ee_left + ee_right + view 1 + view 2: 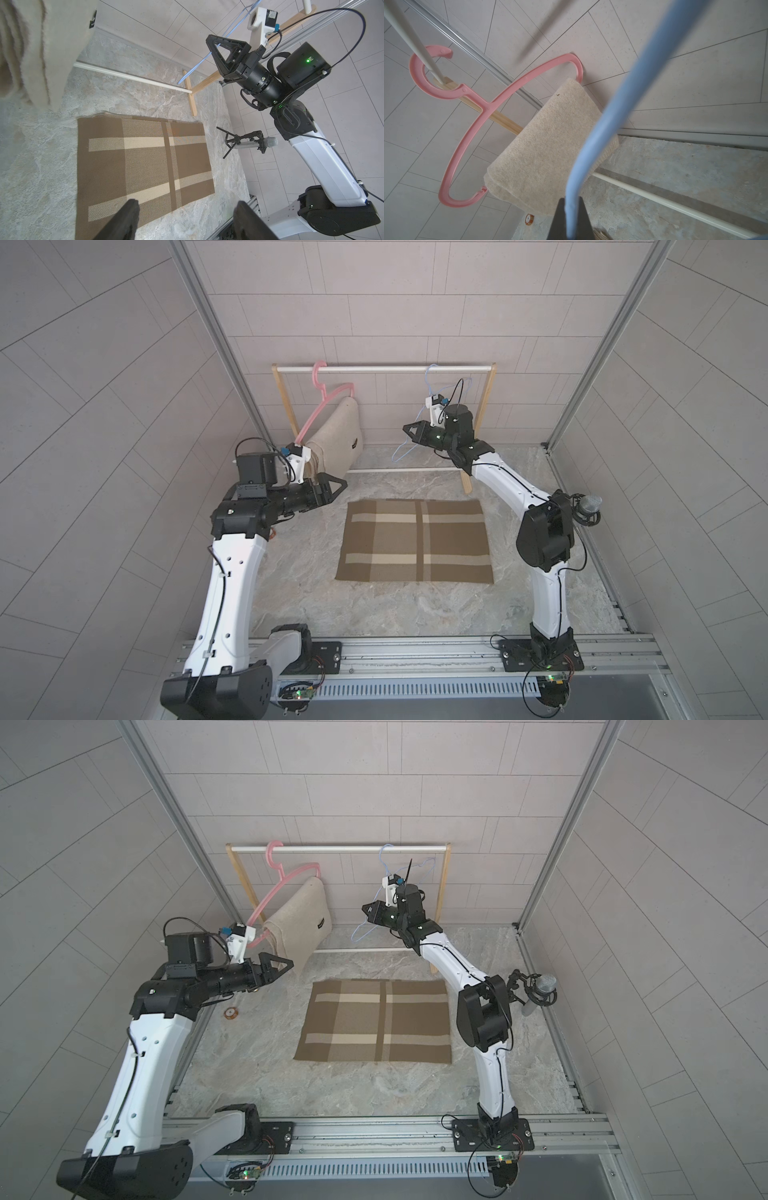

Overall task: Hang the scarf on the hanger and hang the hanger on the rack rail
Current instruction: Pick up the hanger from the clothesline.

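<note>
Because the blue hanger (600,135) runs so close to the right wrist lens, you see it only as a blurred band, cut off at the frame edge. Of the right gripper (572,202) only the finger ends show, pinched narrow on the hanger's bar. In both top views the right wrist covers the hanger's middle; its hook sits on the rack rail (386,369). The left gripper (187,209) is cropped in the left wrist view, its fingers (128,216) spread wide and holding nothing.

You will find the plaid scarf (415,541) folded flat on the desk (374,614), touched by neither arm.

The right arm reaches up to the rack, wrist turned toward the pink hanger (485,107), which carries a beige cloth (550,135). The left forearm is level, just beside that cloth's lower edge.
</note>
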Controlling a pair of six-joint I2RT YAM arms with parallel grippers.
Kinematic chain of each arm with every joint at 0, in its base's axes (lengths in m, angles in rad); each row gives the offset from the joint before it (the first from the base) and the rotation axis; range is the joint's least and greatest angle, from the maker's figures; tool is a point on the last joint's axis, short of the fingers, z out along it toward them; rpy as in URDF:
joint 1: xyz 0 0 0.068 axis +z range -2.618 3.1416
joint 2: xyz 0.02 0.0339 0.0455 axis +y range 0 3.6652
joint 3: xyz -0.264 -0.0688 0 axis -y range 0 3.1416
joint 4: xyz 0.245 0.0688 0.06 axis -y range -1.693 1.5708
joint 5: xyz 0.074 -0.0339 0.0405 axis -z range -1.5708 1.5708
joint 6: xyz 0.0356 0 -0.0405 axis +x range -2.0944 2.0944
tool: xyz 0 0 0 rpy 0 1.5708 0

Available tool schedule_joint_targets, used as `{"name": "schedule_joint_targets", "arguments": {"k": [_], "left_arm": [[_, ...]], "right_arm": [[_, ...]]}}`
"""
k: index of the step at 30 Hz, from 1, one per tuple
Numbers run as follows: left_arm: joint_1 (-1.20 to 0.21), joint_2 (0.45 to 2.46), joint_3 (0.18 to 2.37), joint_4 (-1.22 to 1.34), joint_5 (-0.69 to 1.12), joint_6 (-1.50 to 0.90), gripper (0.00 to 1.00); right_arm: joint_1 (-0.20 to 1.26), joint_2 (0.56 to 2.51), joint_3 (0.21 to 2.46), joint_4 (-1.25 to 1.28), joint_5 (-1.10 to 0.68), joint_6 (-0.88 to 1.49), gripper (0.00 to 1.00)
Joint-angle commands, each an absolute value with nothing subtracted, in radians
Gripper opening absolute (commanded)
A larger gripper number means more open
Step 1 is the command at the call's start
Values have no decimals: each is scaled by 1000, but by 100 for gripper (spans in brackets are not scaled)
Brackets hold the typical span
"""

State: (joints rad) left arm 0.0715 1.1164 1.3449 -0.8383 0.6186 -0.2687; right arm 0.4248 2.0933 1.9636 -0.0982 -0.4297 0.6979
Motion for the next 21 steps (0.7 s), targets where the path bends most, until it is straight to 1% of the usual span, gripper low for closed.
{"name": "schedule_joint_targets", "arguments": {"k": [1, 6, 12, 17, 21], "left_arm": [[69, 1116, 1358, -837, 655, -279, 73], [68, 1107, 1380, -839, 667, -295, 73], [41, 1113, 1436, -850, 686, -310, 73], [-93, 1146, 1510, -869, 581, -308, 73], [-207, 1197, 1580, -878, 463, -295, 73]], "right_arm": [[457, 2021, 1988, -142, -434, 594, 0], [511, 1967, 1912, -197, -410, 504, 0], [580, 1844, 1685, -183, -387, 498, 0], [645, 1722, 1494, -211, -357, 482, 0], [700, 1618, 1348, -275, -290, 439, 0]]}}
